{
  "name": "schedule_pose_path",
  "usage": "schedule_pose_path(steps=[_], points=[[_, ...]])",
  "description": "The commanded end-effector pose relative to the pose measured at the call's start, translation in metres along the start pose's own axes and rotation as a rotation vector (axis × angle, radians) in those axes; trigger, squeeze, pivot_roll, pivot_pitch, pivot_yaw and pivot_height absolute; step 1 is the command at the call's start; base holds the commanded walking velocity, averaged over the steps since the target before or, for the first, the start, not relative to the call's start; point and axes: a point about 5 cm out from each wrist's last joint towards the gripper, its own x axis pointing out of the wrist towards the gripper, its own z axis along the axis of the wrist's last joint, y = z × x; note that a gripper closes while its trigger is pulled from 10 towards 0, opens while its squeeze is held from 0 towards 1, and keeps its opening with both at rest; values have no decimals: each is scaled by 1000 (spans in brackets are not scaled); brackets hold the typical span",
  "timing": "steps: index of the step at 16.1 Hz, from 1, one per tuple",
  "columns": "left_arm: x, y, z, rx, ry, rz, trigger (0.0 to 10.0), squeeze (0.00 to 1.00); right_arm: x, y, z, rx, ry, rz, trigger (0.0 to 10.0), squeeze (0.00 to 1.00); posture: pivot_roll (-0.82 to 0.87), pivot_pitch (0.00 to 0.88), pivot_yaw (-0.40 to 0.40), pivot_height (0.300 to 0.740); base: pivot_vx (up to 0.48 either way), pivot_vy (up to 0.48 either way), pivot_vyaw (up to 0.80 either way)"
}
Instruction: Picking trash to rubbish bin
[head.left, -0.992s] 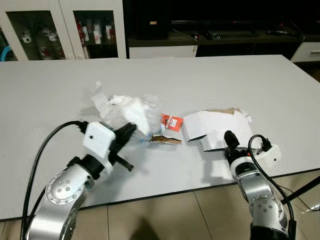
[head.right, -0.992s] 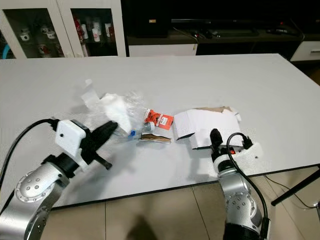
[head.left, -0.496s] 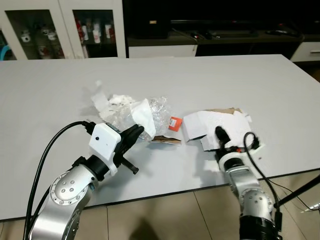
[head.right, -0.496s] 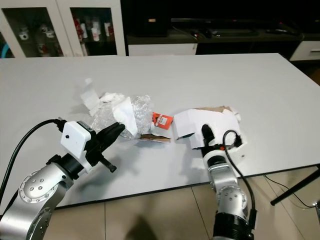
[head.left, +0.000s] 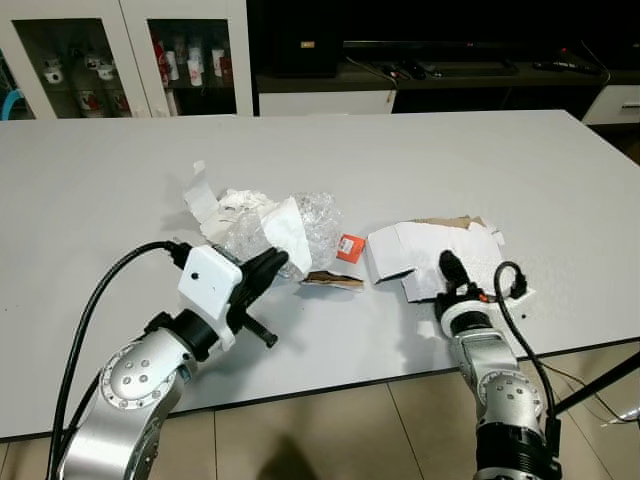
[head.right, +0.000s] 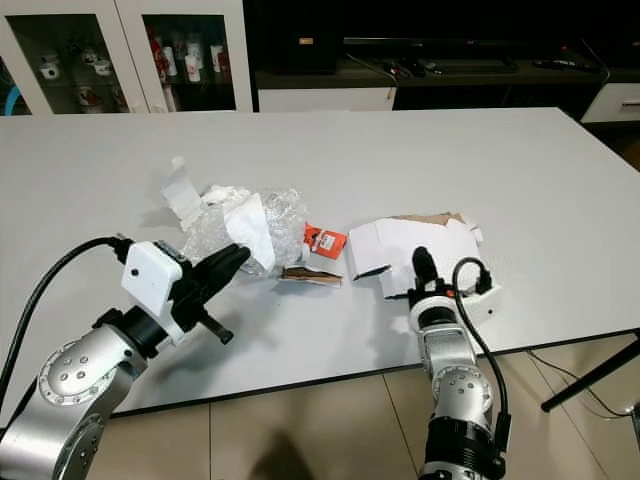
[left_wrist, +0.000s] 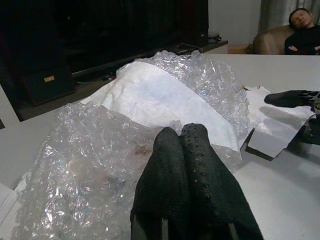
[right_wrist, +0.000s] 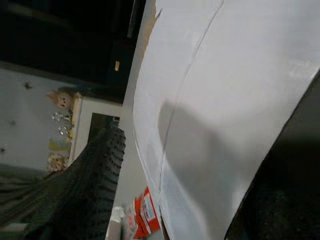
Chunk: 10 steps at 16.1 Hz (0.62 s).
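Observation:
A heap of clear bubble wrap (head.left: 315, 222) and white paper (head.left: 288, 226) lies mid-table. A red label wrapper (head.left: 349, 247) and a brown scrap (head.left: 331, 281) lie just right of it. My left gripper (head.left: 272, 264) is shut, its tips pressed against the wrap's near side; the left wrist view shows the fingers (left_wrist: 192, 165) together against the bubble wrap (left_wrist: 85, 165). Further right sits a flattened white cardboard box (head.left: 420, 243). My right gripper (head.left: 450, 270) is at its near edge and open. In the right wrist view the cardboard (right_wrist: 215, 100) lies between the two fingers (right_wrist: 95, 185).
The white table (head.left: 420, 150) stretches far back; its front edge (head.left: 340, 385) runs just before my arms, with tiled floor below. Glass-door cabinets (head.left: 120, 50) and a dark TV bench (head.left: 440, 60) stand behind. A person (left_wrist: 302, 30) rests on a sofa in the left wrist view.
My left gripper moved slightly right at the wrap heap, which bunched up and shifted right over the small bottle. My right gripper advanced onto the cardboard's near edge and its wrist turned.

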Motion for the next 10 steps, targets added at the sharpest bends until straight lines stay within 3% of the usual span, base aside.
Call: schedule_pose_path(steps=[1, 10], points=[[1, -1, 1, 6, -2, -8, 10000, 0, 3, 3, -4, 50, -17, 15, 0, 0, 97, 0, -76, 740, 0, 0, 0], [3, 0, 1, 13, -5, -6, 10000, 0, 6, 7, 0, 117, -62, 48, 0, 0, 97, 0, -74, 740, 0, 0, 0]])
